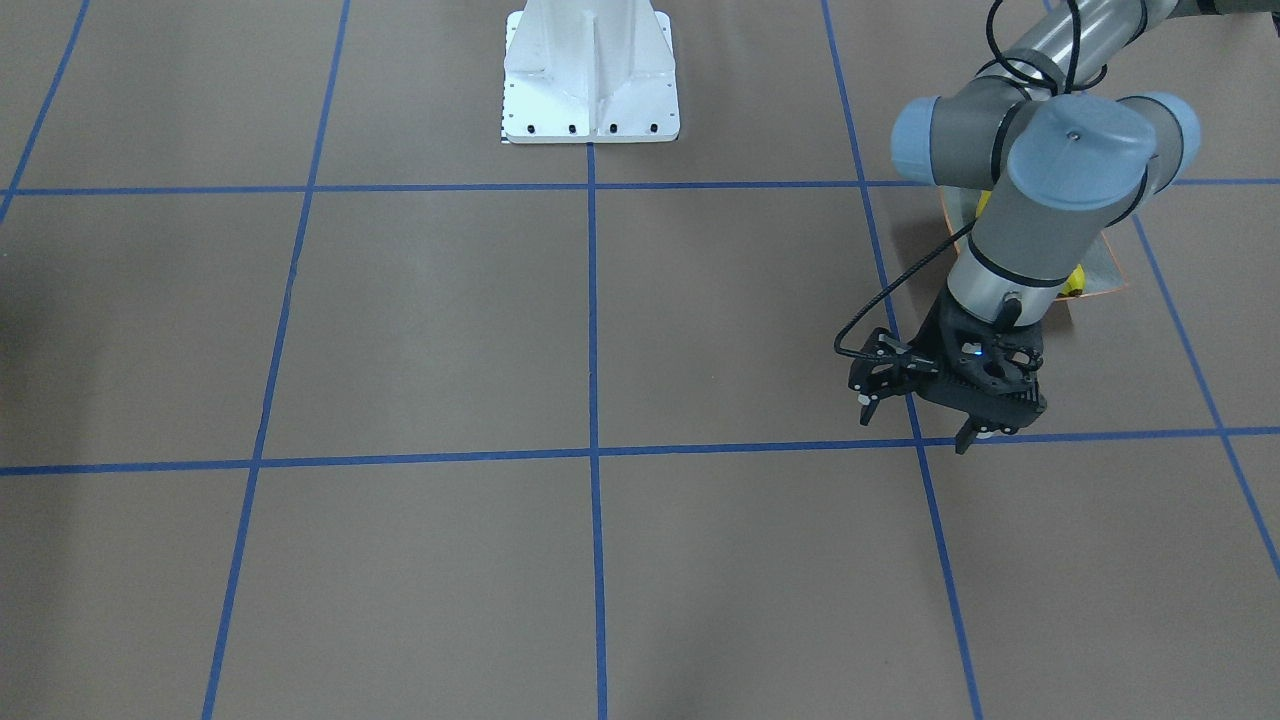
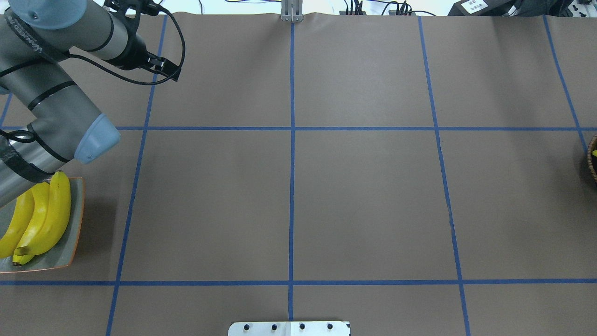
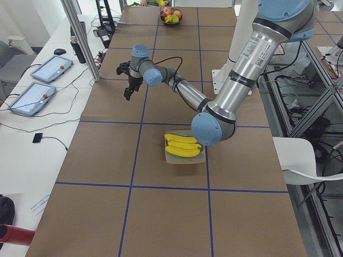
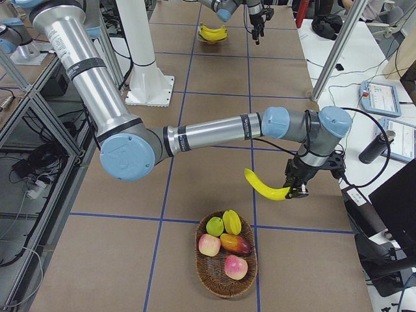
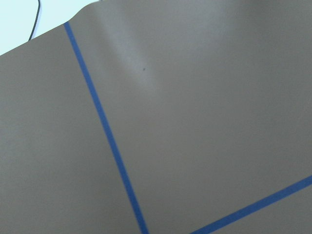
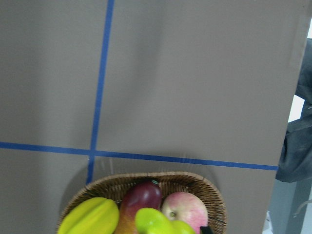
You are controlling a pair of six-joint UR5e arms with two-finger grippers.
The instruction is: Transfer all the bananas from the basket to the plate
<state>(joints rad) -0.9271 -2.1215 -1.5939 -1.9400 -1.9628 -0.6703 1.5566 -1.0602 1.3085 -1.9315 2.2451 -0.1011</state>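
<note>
A brown cover (image 2: 364, 200) lies over the table, crossed by a grid of blue tape (image 2: 292, 186). A white desk (image 3: 27, 155) runs along one long edge of the table, with two tablets (image 3: 52, 68), a phone (image 3: 37, 137) and a black bottle (image 3: 80, 49) on it. A metal post (image 3: 81, 40) rises where the desk meets the table. Past the other long edge, a white chair (image 3: 297, 155) stands on the grey floor (image 3: 321, 225) among cables (image 3: 297, 112) and frame struts (image 3: 316, 96). The light is even.
</note>
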